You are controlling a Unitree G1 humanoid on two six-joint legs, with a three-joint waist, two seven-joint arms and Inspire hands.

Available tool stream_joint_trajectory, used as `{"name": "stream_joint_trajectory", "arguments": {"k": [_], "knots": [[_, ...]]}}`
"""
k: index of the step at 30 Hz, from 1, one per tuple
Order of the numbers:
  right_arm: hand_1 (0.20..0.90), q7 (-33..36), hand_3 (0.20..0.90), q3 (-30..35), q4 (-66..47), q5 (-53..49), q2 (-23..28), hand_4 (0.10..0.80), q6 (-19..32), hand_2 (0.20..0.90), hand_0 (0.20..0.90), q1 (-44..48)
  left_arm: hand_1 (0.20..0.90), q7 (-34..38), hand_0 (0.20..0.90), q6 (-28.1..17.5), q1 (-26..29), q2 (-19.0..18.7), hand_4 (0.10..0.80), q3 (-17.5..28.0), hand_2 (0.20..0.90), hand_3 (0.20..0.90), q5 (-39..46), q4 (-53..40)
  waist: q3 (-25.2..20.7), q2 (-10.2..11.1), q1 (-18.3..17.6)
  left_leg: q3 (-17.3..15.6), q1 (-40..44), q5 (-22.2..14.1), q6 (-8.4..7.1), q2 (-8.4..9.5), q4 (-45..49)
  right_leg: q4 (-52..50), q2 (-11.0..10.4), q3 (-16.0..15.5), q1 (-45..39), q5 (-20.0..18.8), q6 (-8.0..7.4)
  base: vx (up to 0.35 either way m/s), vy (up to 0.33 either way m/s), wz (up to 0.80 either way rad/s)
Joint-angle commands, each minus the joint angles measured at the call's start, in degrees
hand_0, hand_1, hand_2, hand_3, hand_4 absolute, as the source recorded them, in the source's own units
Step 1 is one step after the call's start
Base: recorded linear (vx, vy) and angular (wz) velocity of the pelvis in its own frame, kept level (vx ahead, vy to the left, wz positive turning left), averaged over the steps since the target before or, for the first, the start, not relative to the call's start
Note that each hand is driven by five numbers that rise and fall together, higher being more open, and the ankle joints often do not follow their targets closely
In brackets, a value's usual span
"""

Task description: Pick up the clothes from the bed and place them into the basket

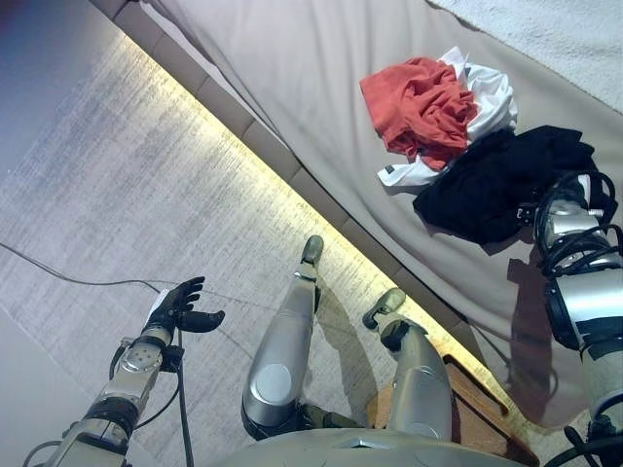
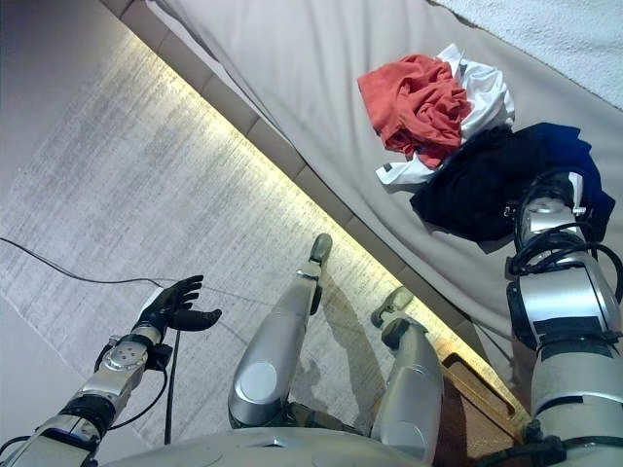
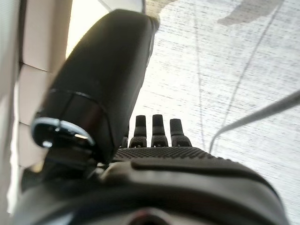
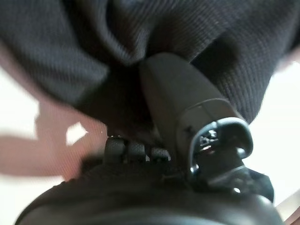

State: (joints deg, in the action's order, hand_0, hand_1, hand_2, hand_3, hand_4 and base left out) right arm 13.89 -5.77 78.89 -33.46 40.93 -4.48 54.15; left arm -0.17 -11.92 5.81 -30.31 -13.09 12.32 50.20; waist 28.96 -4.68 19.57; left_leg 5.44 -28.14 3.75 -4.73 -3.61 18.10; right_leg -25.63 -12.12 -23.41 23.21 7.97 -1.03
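Observation:
A pile of clothes lies on the beige bed (image 1: 321, 78): a red garment (image 1: 419, 102) on top of a white one (image 1: 492, 97), with a black garment (image 1: 487, 180) just in front of them. My right hand (image 4: 178, 98) is pushed into the black garment, whose folds cover it; in the eye views only its wrist shows at the cloth's near edge. My left hand (image 1: 180, 306) hangs open over the floor at the lower left, far from the bed, holding nothing.
A lit strip runs along the bed's base beside the grey carpet (image 1: 117, 175). A white blanket (image 1: 555, 29) covers the bed's far right corner. A brown wooden-looking container (image 1: 477, 399) shows partly by the bed's edge near my right side.

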Motion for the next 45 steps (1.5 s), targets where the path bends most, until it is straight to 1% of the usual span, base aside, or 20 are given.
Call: {"name": "stream_joint_trajectory", "arguments": {"k": [1, 2, 3, 4, 5, 10, 13, 19, 23, 26, 29, 31, 33, 34, 35, 36, 38, 40, 42, 45], "knots": [[0.300, -4.80, 0.200, 4.85, -5.14, -17.14, 1.60, 0.100, 14.10, 0.300, 0.300, -3.95, 0.900, 1.64, 0.900, -4.56, -6.16, -0.40, 0.800, -1.21, 0.900, 0.900, -0.41, 1.99, -6.47, -0.88, -0.77, -2.19, -1.47, -0.53, -0.07, -0.97, -2.13, 3.90, 2.77, 0.18, -3.41, -2.25, -1.21, 0.035, 0.034, -0.15], [0.300, -6.18, 0.200, 6.57, -5.92, -20.90, 1.24, 0.100, 15.81, 0.300, 0.300, -4.32, 0.900, 2.09, 0.900, -4.99, -6.50, 0.00, 0.800, -1.46, 0.900, 0.900, -0.47, 2.35, -6.75, -0.76, -0.83, -2.29, -0.58, -0.49, -0.31, -1.19, -2.68, 4.57, 3.02, 0.34, -4.34, -2.20, -1.19, 0.032, 0.040, -0.17], [0.300, -10.19, 0.200, 8.99, -7.89, -27.55, 0.12, 0.100, 17.78, 0.300, 0.300, -4.94, 0.900, 2.44, 0.900, -5.94, -7.03, 0.82, 0.800, -1.32, 0.900, 0.900, -0.73, 3.46, -7.36, -0.53, -1.14, -2.56, 0.71, -0.48, -0.66, -1.52, -3.64, 5.59, 3.35, 0.49, -5.71, -2.08, -1.22, -0.055, 0.083, -0.11], [0.300, -14.52, 0.200, 10.59, -9.67, -32.06, -1.11, 0.100, 19.45, 0.300, 0.300, -6.16, 0.900, 2.60, 0.900, -7.27, -7.70, 1.47, 0.800, -1.24, 0.900, 0.900, -1.34, 4.85, -7.85, -0.40, -1.20, -3.28, 1.73, 1.23, -0.57, -1.81, -5.05, 7.16, 3.64, -0.19, -6.88, -3.39, -0.74, -0.045, 0.108, -0.10], [0.300, -18.01, 0.200, 12.36, -12.34, -36.71, -2.92, 0.100, 21.33, 0.300, 0.300, -7.83, 0.900, 2.94, 0.900, -8.93, -8.40, 2.56, 0.800, -1.43, 0.900, 0.900, -1.86, 6.59, -8.75, 0.00, -1.55, -3.72, 3.70, 1.57, -0.88, -2.05, -6.98, 8.92, 4.22, 0.18, -8.73, -3.48, -0.93, -0.028, 0.113, -0.13], [0.300, -28.72, 0.200, 15.50, -27.78, -45.48, -11.60, 0.100, 26.88, 0.300, 0.300, -18.66, 0.900, 4.65, 0.900, -13.90, -10.83, 7.57, 0.800, -1.21, 0.900, 0.900, -5.85, 11.28, -12.10, 1.70, -3.74, -5.79, 11.17, 2.58, -1.78, -3.00, -13.79, 16.00, 5.97, 1.15, -16.26, -3.87, -1.85, 0.048, 0.066, -0.13], [0.300, -33.83, 0.200, 15.59, -39.24, -47.56, -17.93, 0.100, 28.02, 0.300, 0.300, -27.31, 0.900, 6.46, 0.900, -14.02, -12.46, 10.75, 0.800, -0.72, 0.900, 0.900, -8.04, 12.61, -15.36, 2.86, -6.07, -7.50, 15.99, 3.48, -2.11, -3.26, -18.34, 20.93, 6.65, 2.95, -21.30, -4.70, -2.53, 0.085, 0.089, -0.10], [0.300, -38.82, 0.200, 16.03, -53.04, -51.40, -23.03, 0.100, 28.13, 0.300, 0.300, -36.44, 0.900, 7.59, 0.900, -13.58, -14.74, 12.89, 0.800, -0.07, 0.900, 0.900, -9.72, 12.34, -20.07, 4.18, -8.65, -8.94, 20.43, 4.29, -2.06, -3.20, -21.51, 25.93, 7.12, 4.46, -25.16, -7.28, -3.27, 0.032, 0.043, -0.13], [0.300, -40.90, 0.200, 16.00, -62.63, -55.39, -25.83, 0.100, 30.08, 0.300, 0.300, -40.04, 0.900, 7.23, 0.900, -12.89, -15.54, 13.25, 0.800, 0.01, 0.900, 0.900, -9.31, 11.78, -22.11, 4.64, -10.91, -9.86, 23.49, 3.25, -1.81, -2.79, -22.09, 29.03, 7.24, 6.21, -26.71, -8.93, -3.66, -0.038, 0.061, -0.14], [0.300, -40.13, 0.200, 15.50, -69.40, -54.46, -28.13, 0.100, 31.88, 0.300, 0.300, -42.05, 0.900, 6.64, 0.900, -12.49, -14.97, 13.86, 0.800, 0.10, 0.900, 0.900, -9.99, 12.00, -23.21, 5.12, -12.57, -10.65, 25.32, 2.19, -1.47, -2.42, -21.76, 29.66, 7.20, 7.69, -27.56, -9.24, -3.59, -0.063, 0.075, -0.18], [0.300, -38.44, 0.200, 14.76, -72.94, -55.70, -30.16, 0.100, 31.85, 0.300, 0.300, -44.68, 0.900, 5.67, 0.900, -11.79, -13.97, 14.92, 0.800, -0.37, 0.900, 0.900, -11.42, 11.87, -23.57, 6.01, -13.88, -10.12, 25.38, -0.57, -1.43, -1.59, -16.77, 29.62, 6.08, 8.54, -28.27, -9.69, -3.48, -0.048, 0.109, -0.20], [0.300, -37.21, 0.200, 12.28, -73.32, -55.37, -31.17, 0.100, 31.55, 0.300, 0.300, -45.03, 0.900, 6.37, 0.900, -11.17, -13.87, 15.81, 0.800, -1.63, 0.900, 0.900, -11.78, 11.80, -23.45, 6.43, -13.18, -2.91, 25.13, -1.32, -1.24, -0.43, -12.20, 29.84, 5.74, 11.45, -28.69, -9.99, -3.45, -0.002, 0.169, -0.21], [0.300, -37.01, 0.200, 8.31, -73.42, -55.56, -32.87, 0.100, 31.33, 0.300, 0.300, -45.31, 0.900, 8.04, 0.900, -10.56, -13.75, 16.61, 0.800, -2.81, 0.900, 0.900, -9.39, 11.82, -23.86, 6.66, -12.29, 6.35, 25.28, -1.45, 0.33, 2.15, -10.01, 29.88, 5.54, 16.52, -28.12, -10.67, -3.78, -0.021, 0.175, -0.96], [0.300, -36.65, 0.200, 6.95, -73.55, -55.77, -33.86, 0.100, 32.32, 0.300, 0.300, -45.63, 0.900, 7.95, 0.900, -10.81, -13.67, 16.76, 0.800, -2.92, 0.900, 0.900, -9.19, 11.59, -23.92, 6.52, -11.97, 7.83, 25.98, -2.48, 1.03, 2.85, -10.20, 29.82, 5.47, 18.39, -28.17, -10.74, -4.10, -0.068, 0.154, -1.56], [0.300, -36.67, 0.200, 6.07, -73.44, -55.34, -34.70, 0.100, 32.95, 0.300, 0.300, -45.72, 0.900, 7.69, 0.900, -10.74, -13.28, 16.85, 0.800, -3.03, 0.900, 0.900, -9.44, 11.25, -23.97, 6.34, -12.05, 7.75, 27.22, -4.41, 1.70, 3.36, -11.63, 29.84, 5.07, 19.59, -28.14, -10.95, -4.65, -0.118, 0.178, -1.78], [0.300, -36.50, 0.200, 5.28, -74.01, -54.11, -35.96, 0.100, 34.22, 0.300, 0.300, -46.24, 0.900, 6.97, 0.900, -10.26, -12.61, 16.75, 0.800, -3.23, 0.900, 0.900, -10.53, 10.47, -24.15, 5.88, -12.72, 5.83, 28.73, -6.22, 2.23, 3.25, -13.72, 29.70, 4.27, 20.02, -27.71, -11.26, -5.59, -0.186, 0.211, -1.68], [0.300, -34.72, 0.200, 4.77, -75.01, -51.62, -37.59, 0.100, 35.94, 0.300, 0.300, -47.21, 0.900, 5.99, 0.900, -9.44, -11.43, 16.29, 0.800, -4.17, 0.900, 0.900, -12.22, 9.42, -24.28, 5.03, -14.29, 3.57, 30.52, -6.08, 2.60, 2.55, -17.20, 28.76, 2.50, 20.77, -25.87, -12.41, -7.53, -0.185, 0.253, -1.28], [0.300, -33.39, 0.200, 5.13, -76.02, -49.30, -39.01, 0.100, 36.21, 0.300, 0.300, -48.37, 0.900, 5.52, 0.900, -9.22, -9.66, 15.52, 0.800, -5.28, 0.900, 0.900, -12.06, 9.42, -23.78, 4.17, -16.13, 2.54, 31.78, -6.42, 3.49, 3.09, -19.10, 27.34, 0.69, 21.85, -23.68, -13.55, -9.42, -0.159, 0.268, -0.71], [0.300, -32.33, 0.200, 6.00, -76.61, -48.14, -39.34, 0.100, 35.94, 0.300, 0.300, -49.72, 0.900, 5.55, 0.900, -8.38, -7.40, 14.38, 0.800, -6.24, 0.900, 0.900, -10.01, 10.04, -23.03, 3.97, -17.98, 1.92, 32.57, -6.75, 4.30, 4.32, -20.74, 26.76, -2.63, 22.22, -20.42, -17.28, -10.70, -0.161, 0.250, -0.75], [0.300, -28.18, 0.200, 8.26, -76.52, -46.44, -38.98, 0.100, 36.08, 0.300, 0.300, -50.58, 0.900, 4.99, 0.900, -7.47, -6.27, 13.56, 0.800, -5.82, 0.900, 0.900, -9.95, 11.75, -22.74, 3.77, -19.35, 0.80, 33.99, -7.49, 4.93, 5.95, -22.99, 26.08, -4.09, 19.93, -17.89, -20.16, -11.06, -0.119, 0.210, -0.67]]}}
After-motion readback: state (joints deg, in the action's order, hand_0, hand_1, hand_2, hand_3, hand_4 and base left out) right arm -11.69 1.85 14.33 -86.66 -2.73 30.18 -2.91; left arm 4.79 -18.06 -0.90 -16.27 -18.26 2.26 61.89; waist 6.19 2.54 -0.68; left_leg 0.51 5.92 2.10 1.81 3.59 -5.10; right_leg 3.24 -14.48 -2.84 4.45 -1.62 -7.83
